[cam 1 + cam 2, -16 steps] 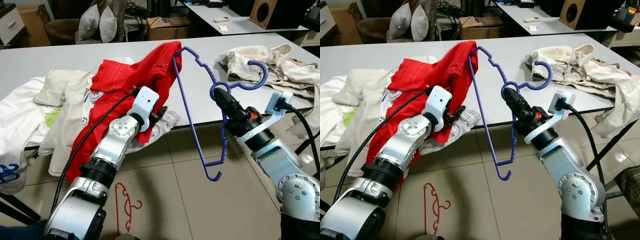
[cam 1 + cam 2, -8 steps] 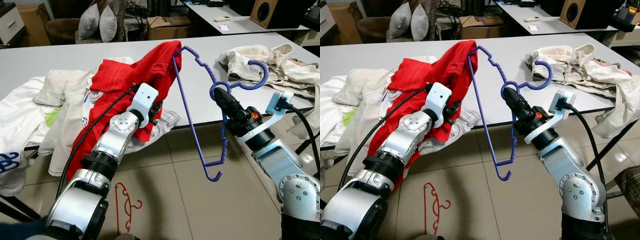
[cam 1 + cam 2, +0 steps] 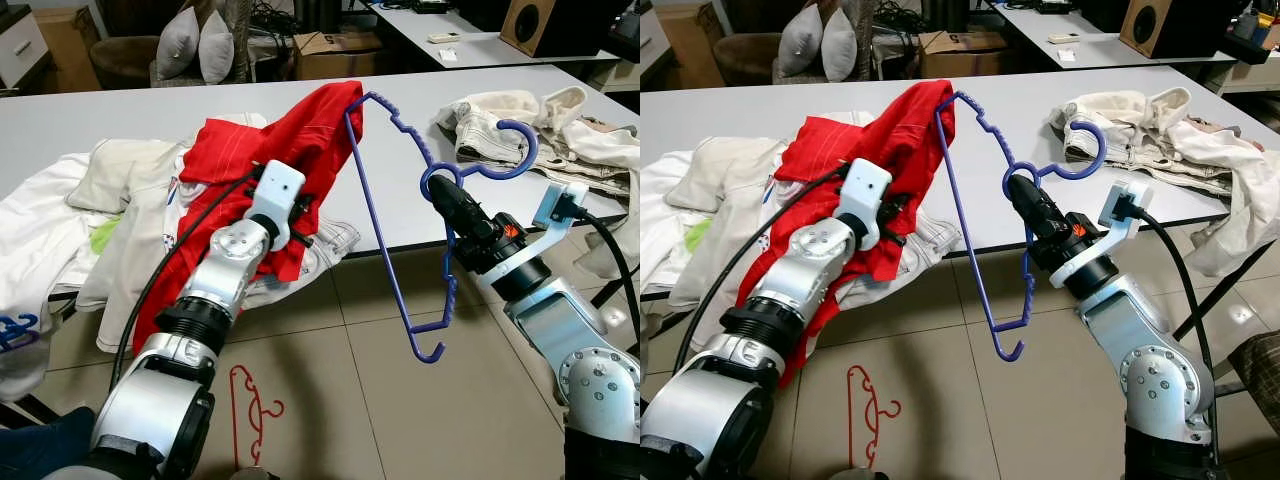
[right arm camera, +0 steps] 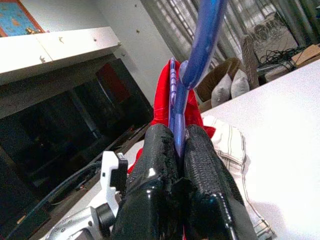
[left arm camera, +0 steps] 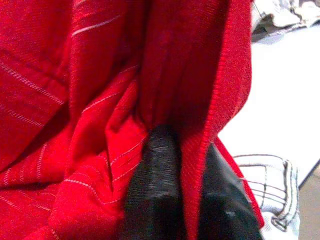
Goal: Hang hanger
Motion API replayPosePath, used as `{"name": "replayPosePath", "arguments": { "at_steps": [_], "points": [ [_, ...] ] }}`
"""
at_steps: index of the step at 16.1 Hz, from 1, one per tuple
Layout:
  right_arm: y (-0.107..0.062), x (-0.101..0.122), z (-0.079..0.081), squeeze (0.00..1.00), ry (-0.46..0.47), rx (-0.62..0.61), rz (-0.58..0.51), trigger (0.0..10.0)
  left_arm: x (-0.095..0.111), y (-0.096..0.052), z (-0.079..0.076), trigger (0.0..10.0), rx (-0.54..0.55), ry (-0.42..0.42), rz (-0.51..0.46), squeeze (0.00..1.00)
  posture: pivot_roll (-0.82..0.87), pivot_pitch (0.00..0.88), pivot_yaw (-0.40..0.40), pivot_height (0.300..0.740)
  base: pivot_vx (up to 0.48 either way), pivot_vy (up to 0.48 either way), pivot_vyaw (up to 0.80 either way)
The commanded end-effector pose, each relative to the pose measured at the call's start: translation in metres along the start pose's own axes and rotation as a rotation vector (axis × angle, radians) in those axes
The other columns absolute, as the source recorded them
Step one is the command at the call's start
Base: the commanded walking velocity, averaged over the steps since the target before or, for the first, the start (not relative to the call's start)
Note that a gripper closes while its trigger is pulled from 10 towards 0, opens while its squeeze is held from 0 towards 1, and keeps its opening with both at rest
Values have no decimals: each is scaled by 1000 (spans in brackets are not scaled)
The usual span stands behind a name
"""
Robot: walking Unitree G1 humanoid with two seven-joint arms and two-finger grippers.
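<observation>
A blue hanger [image 3: 449, 295] hangs upright over the table's front edge. My right gripper [image 3: 437, 187] is shut on its neck just below the hook, and the blue neck runs between the black fingers [image 4: 155, 150]. The hanger's far shoulder is tucked into a red garment [image 3: 290, 140] that is lifted off the table. My left gripper [image 3: 303, 218] is pushed into the lower folds of that garment. Its fingers [image 5: 155, 190] are apart, with a hem of the red cloth between them.
The grey table [image 3: 120, 120] holds white clothes [image 3: 40, 220] at the left, a checked cloth [image 3: 335, 240] at the front edge and beige clothes [image 3: 520, 110] at the right. A red hanger [image 3: 250, 410] lies on the tiled floor between my arms.
My left arm has swung a little to the left and up, carrying its gripper deeper into the red garment. The right gripper and the blue hanger have stayed put.
</observation>
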State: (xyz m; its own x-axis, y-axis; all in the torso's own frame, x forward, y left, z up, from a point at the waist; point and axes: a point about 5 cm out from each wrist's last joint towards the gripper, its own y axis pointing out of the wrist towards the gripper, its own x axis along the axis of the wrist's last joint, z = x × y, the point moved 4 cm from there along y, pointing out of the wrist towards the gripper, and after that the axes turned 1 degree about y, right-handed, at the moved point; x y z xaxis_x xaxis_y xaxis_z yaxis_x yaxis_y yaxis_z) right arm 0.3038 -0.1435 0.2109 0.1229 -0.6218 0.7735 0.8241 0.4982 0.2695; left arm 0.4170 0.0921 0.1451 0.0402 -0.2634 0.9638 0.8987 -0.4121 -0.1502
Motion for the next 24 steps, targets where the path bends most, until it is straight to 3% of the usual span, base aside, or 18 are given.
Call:
{"name": "replayPosePath", "arguments": {
  "at_steps": [1, 4, 5, 7, 11, 14, 15, 17, 20, 24],
  "points": [
    [0, 9, 8, 0, -22, 30, -23, 10000, 7, 0, 8, 0, 22, -28, -27, 0, -65, 5, 3, 740, 0, 0, 0],
    [-3, 4, 4, 0, -35, 8, 12, 10000, 11, -1, 13, 0, 20, -59, -44, 0, -66, 3, 3, 740, 0, 0, 0],
    [-14, -13, -10, 0, -73, -71, 133, 10000, 21, -5, 18, 0, -15, -67, -67, 0, -67, 0, 9, 740, 0, 0, 0],
    [-37, -38, -20, 0, -202, -94, 341, 10000, 44, -17, 33, 0, -112, -44, -95, 0, -58, 0, 19, 740, 0, 0, 0],
    [-64, -58, -10, 0, -287, -21, 528, 10000, 91, -27, 67, 0, -115, 0, -145, 0, -32, 0, 39, 740, 0, 0, 0],
    [-74, -58, 4, 0, -290, 21, 493, 10000, 86, -27, 70, 0, -85, -15, -126, 0, -23, 0, 44, 740, 0, 0, 0],
    [-78, -48, 12, 0, -266, 9, 416, 10000, 81, -31, 69, 0, -89, -56, -125, 0, -22, 0, 57, 740, 0, 0, 0],
    [-77, -32, 13, 0, -288, -78, 281, 10000, 68, -37, 66, 0, -77, -157, -117, 0, -28, 0, 71, 740, 0, 0, 0],
    [-84, -44, 18, 0, -301, -118, 294, 10000, 60, -48, 57, 0, -53, -296, -144, 0, -31, 0, 74, 740, 0, 0, 0],
    [-84, -47, 12, 0, -307, -214, 245, 10000, 50, -64, 41, 0, -24, -366, -157, 0, -30, 0, 52, 740, 0, 0, 0]
  ]
}}
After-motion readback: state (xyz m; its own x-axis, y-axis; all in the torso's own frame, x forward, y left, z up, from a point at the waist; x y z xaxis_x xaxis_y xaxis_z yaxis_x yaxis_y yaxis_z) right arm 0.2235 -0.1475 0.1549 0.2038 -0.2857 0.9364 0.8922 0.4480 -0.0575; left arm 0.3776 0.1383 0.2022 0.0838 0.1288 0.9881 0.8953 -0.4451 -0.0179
